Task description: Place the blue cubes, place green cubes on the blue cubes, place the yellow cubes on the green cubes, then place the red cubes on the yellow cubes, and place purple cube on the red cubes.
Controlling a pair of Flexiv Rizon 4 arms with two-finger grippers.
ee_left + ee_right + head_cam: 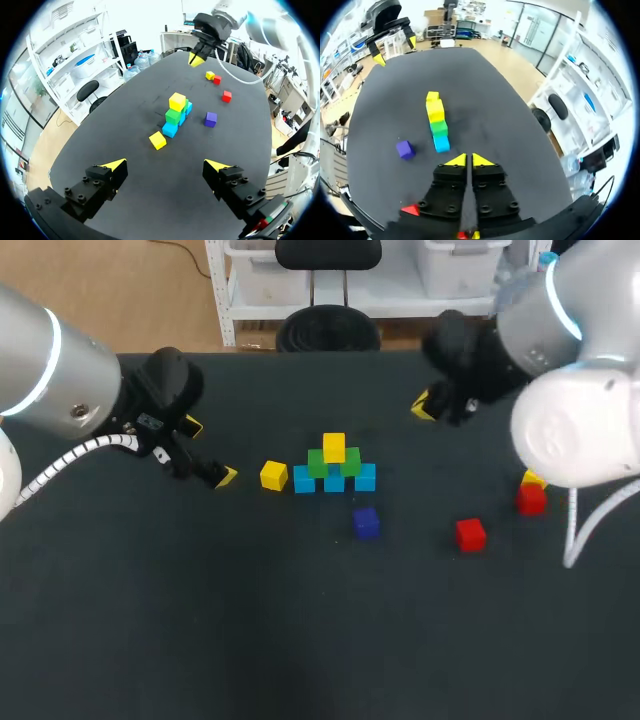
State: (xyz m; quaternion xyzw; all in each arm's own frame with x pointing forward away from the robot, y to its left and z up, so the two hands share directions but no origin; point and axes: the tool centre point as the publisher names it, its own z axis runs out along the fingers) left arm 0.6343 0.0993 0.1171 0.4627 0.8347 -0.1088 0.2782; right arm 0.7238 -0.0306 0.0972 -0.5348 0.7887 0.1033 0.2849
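Observation:
Three blue cubes (334,481) form a row mid-table, with two green cubes (318,463) on them and one yellow cube (334,447) on top. A loose yellow cube (273,475) lies just left of the row, ahead of my left gripper (167,167), which is open and empty. The purple cube (366,522) sits in front of the pile. One red cube (470,534) lies to the right. Another red cube (531,499) lies beside a yellow cube (533,480). My right gripper (469,160) hovers behind the pile at the far right, its tips almost together, holding nothing.
The dark table (200,620) stretches wide in front of the pile. My right arm's big white elbow (575,430) hangs over the right side, close above the red and yellow pair.

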